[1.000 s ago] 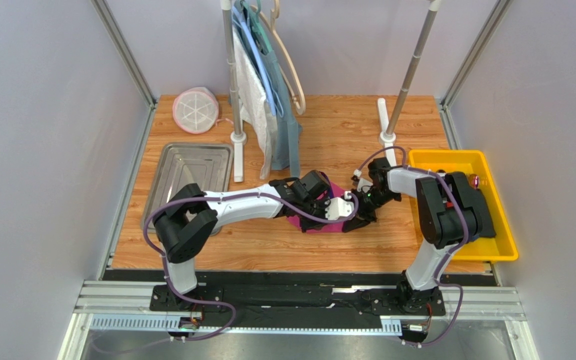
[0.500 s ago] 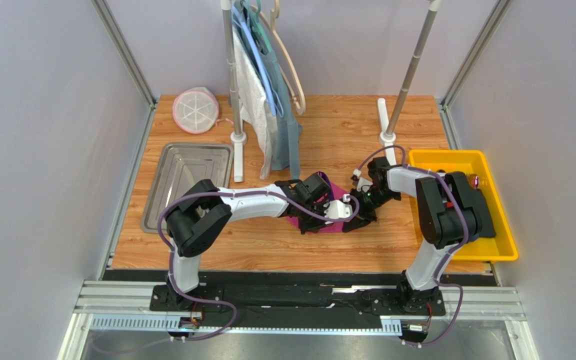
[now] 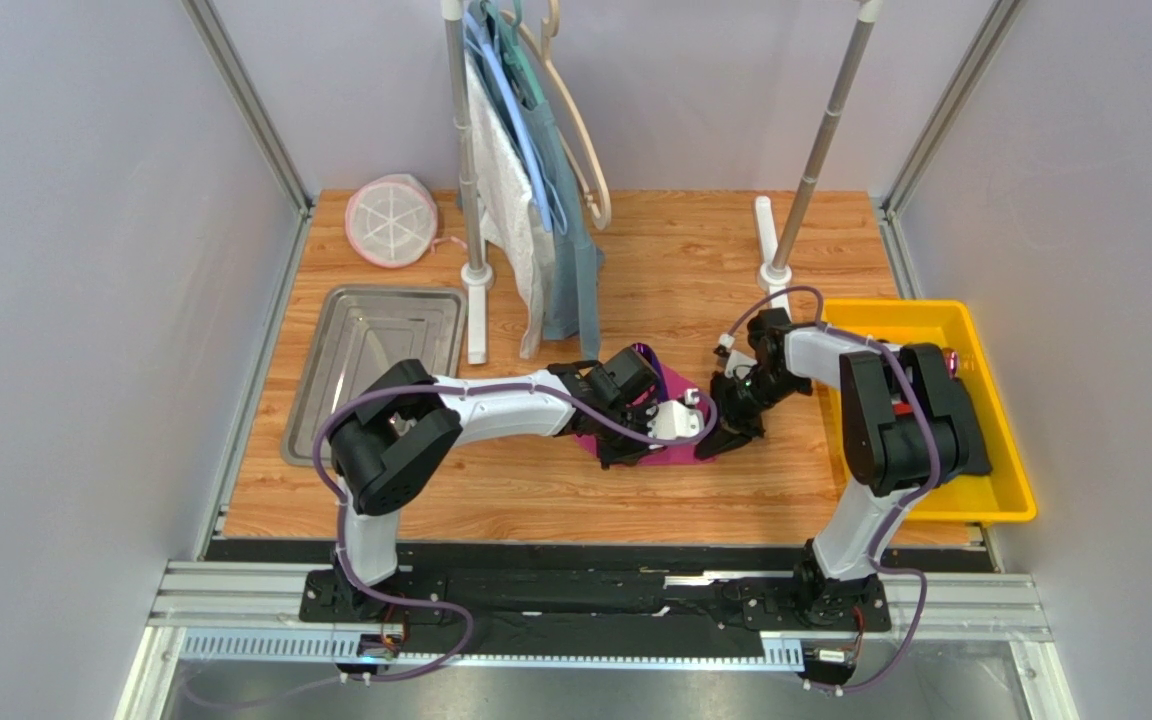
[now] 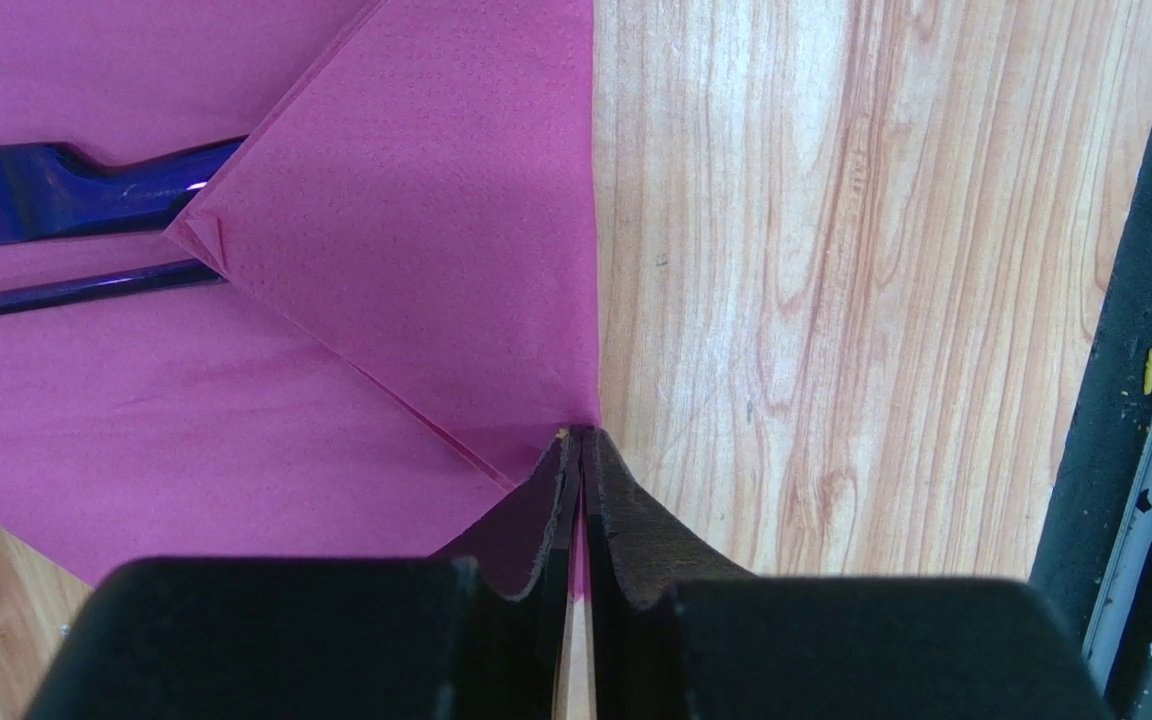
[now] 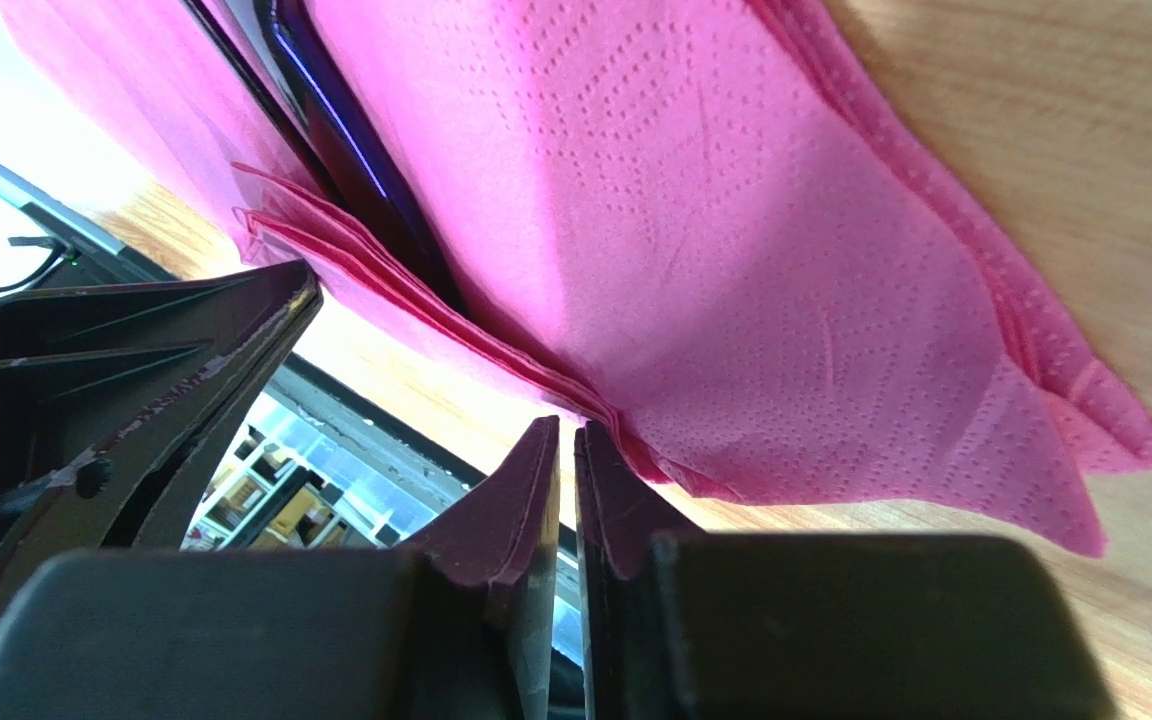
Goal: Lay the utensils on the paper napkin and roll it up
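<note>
The magenta paper napkin (image 3: 654, 455) lies mid-table, mostly hidden under both grippers. In the left wrist view a corner flap of the napkin (image 4: 432, 255) is folded over the dark-purple utensils (image 4: 86, 192), whose handles stick out to the left. My left gripper (image 3: 683, 422) (image 4: 579, 450) is shut on the napkin's edge, with pink paper between its jaws. My right gripper (image 3: 720, 435) (image 5: 567, 435) is shut, its tips just off the napkin's (image 5: 717, 225) layered edge with nothing between them. A utensil (image 5: 349, 143) shows inside the fold.
A yellow bin (image 3: 898, 318) stands at the right with a small red item (image 3: 956, 360) in it. A metal tray (image 3: 330, 323) lies at the left, a white round mesh lid (image 3: 391, 219) behind it. A stand with hanging garments (image 3: 537, 195) and a second pole (image 3: 823, 135) stand behind.
My right gripper has drawn back a little to the right, away from the left gripper. My left arm's elbow has swung right while its gripper stays on the napkin.
</note>
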